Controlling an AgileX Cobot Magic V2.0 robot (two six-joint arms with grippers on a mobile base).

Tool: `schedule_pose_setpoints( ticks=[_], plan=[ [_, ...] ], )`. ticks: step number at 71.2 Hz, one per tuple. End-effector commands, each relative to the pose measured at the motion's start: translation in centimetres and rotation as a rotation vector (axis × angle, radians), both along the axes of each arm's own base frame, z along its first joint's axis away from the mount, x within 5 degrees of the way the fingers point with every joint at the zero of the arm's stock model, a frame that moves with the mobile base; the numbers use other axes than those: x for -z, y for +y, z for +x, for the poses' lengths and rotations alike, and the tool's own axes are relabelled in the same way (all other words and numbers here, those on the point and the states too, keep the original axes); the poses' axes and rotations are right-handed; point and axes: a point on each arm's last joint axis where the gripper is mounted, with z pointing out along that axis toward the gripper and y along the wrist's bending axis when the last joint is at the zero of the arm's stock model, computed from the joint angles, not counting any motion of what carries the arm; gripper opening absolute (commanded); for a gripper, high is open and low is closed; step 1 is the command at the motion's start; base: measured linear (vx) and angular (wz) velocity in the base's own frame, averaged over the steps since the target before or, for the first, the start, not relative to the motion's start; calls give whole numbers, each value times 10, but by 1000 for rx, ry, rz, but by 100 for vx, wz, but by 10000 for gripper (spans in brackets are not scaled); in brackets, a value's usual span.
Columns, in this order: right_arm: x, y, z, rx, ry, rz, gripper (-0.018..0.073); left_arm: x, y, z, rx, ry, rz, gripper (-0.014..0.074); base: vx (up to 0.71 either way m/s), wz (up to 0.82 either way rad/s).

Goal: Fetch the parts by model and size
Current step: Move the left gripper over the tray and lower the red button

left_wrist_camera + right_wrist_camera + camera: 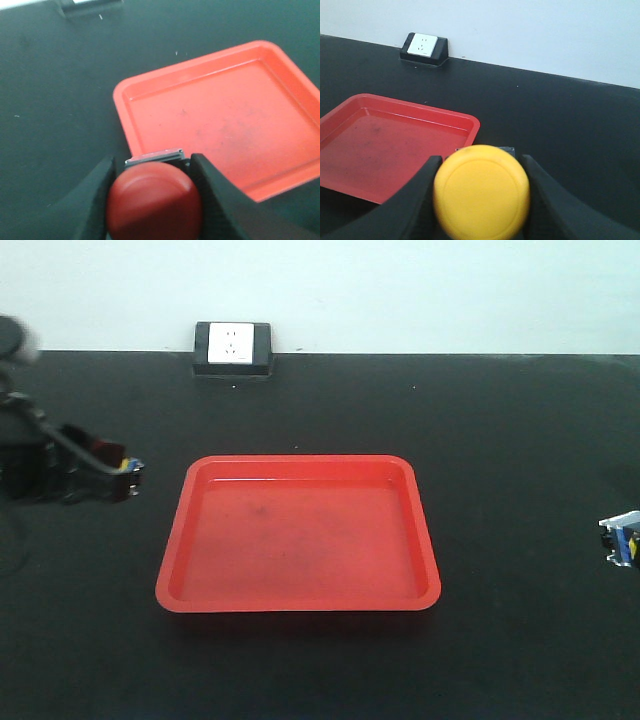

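Observation:
My left gripper [152, 162] is shut on the red-capped push-button switch [154, 200], its black fingers [95, 195] pressed against both sides. It hangs above the table just off the near left corner of the red tray [120, 100]. In the front view this gripper [118, 478] sits left of the tray [300, 461]. My right gripper [481, 160] is shut on the yellow-capped switch [481, 197], right of the tray's corner [472, 125]. Only that switch's blue-and-silver base [620, 538] shows at the right edge of the front view. Nothing lies in the tray.
A white wall socket in a black housing [232, 346] stands at the table's back edge against the wall, also seen from the right wrist as the socket [424, 46]. The black tabletop [500, 440] surrounds the tray.

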Motion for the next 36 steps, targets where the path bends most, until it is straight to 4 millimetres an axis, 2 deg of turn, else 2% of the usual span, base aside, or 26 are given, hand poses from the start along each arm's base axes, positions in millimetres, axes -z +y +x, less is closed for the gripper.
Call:
schedule_pose_setpoints(
  ticks=[1,17,36],
  plan=[
    [-16,-1,2,10,-101,12,-5,-14,-13,23,14,-47,-42,4,0,0],
    [-16,-1,2,10,-101,12,-5,3,-38,67,67,60,-3,14,0,0],
    [-16,-1,2,10,-101,12,-5,44,-56,106,75,171,46,54,0,0]
  ],
)
